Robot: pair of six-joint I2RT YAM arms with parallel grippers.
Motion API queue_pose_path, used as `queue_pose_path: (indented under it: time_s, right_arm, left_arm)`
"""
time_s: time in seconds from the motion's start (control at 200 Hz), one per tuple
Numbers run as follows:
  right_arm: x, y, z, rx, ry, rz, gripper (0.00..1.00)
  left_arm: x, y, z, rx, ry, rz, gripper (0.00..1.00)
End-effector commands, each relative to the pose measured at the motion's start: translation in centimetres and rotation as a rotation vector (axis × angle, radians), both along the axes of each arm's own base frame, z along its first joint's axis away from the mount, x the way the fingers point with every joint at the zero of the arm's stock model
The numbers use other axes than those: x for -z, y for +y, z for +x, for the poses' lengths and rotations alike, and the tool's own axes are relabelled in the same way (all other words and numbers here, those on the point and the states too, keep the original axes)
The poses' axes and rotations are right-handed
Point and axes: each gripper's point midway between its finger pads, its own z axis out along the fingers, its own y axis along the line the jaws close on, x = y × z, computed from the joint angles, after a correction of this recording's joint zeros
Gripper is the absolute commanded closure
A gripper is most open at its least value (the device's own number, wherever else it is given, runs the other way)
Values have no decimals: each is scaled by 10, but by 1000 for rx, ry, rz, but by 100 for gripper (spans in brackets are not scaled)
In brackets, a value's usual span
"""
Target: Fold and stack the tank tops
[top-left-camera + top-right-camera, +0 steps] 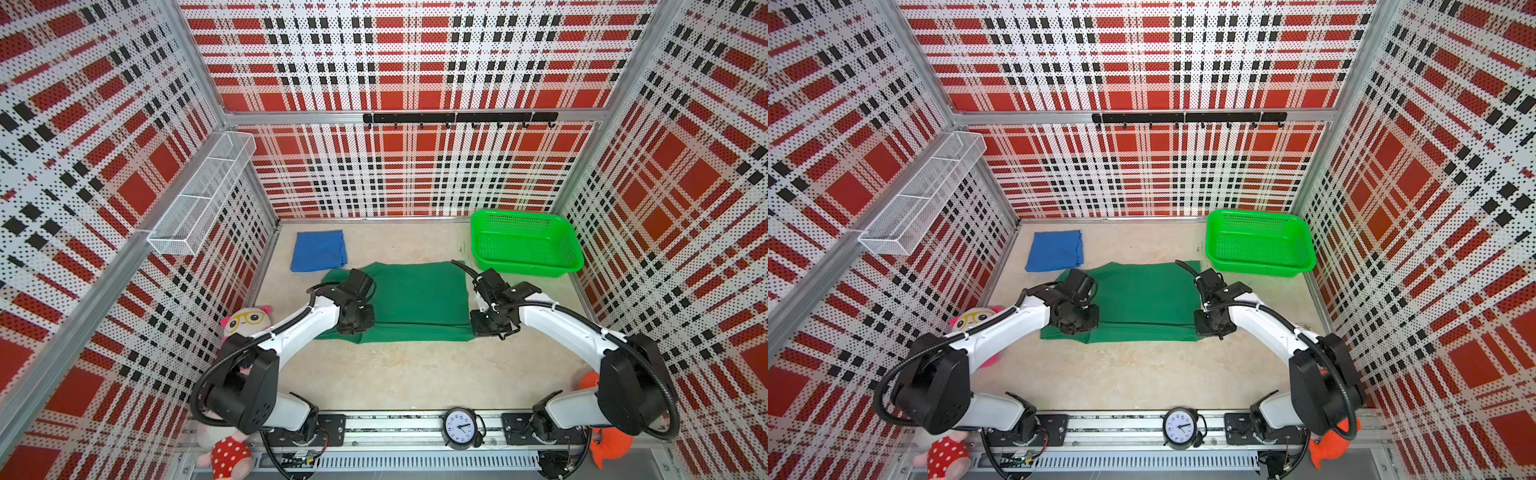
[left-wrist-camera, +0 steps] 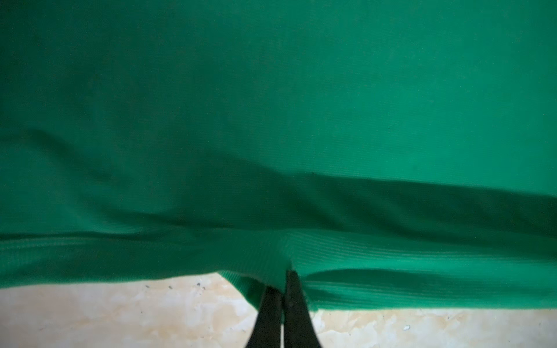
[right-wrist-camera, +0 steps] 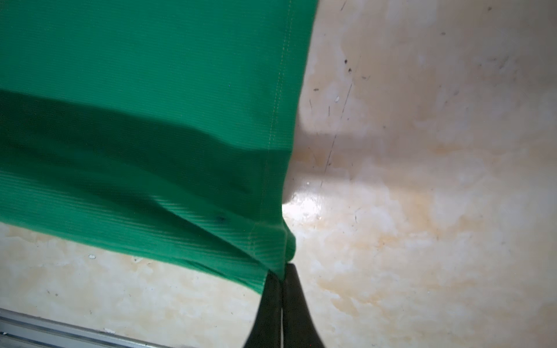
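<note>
L claw [image 2: 282, 281] & R claw [image 3: 281, 271] each pinch dark green tank top [image 1: 415, 299] edge; clock [image 1: 458, 428] digits too small.

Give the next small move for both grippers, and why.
Probably raise both together and carry the near edge toward the far edge. The left gripper and right gripper are each shut on that edge of the green tank top, which lies spread out; the blue tank top is already folded.

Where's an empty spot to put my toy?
Biggest bare patch: table between the green tank top and the clock. A smaller one at the back, between the blue tank top and the green basket. The middle is crowded: left gripper and right gripper pinch the green tank top.
</note>
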Motion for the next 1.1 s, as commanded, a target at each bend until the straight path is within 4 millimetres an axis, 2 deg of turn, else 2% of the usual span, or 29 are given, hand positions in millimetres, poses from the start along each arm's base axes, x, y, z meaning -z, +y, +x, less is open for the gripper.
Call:
queue_pose_path:
  time_s: [0.0,0.236,0.511,0.742,0.792,0.882,0.927,1.002,1.092]
  right_arm:
    - [2,-9,15,-33,-11,-61,100]
    - [3,-14,45,-38,-20,-83,100]
    - [9,-11,79,-40,-20,-70,100]
    - [13,-13,110,-43,-37,-68,100]
    - [12,-13,117,-45,-47,-61,100]
    - [5,-13,132,-40,-81,-44,72]
    - [0,-15,137,-30,-94,-40,66]
    - [-13,-21,144,-9,-127,-41,63]
    - [-23,-19,136,-5,-137,-16,63]
  left_arm:
    - [3,8,9,67,20,73,100]
    - [8,4,39,124,33,117,100]
    - [13,5,77,149,31,147,97]
    - [26,5,97,176,51,168,92]
    - [26,8,101,174,52,171,86]
    - [23,15,110,170,49,172,55]
    - [19,20,114,166,46,179,45]
    - [8,25,119,156,29,183,39]
    - [-8,30,120,142,1,187,37]
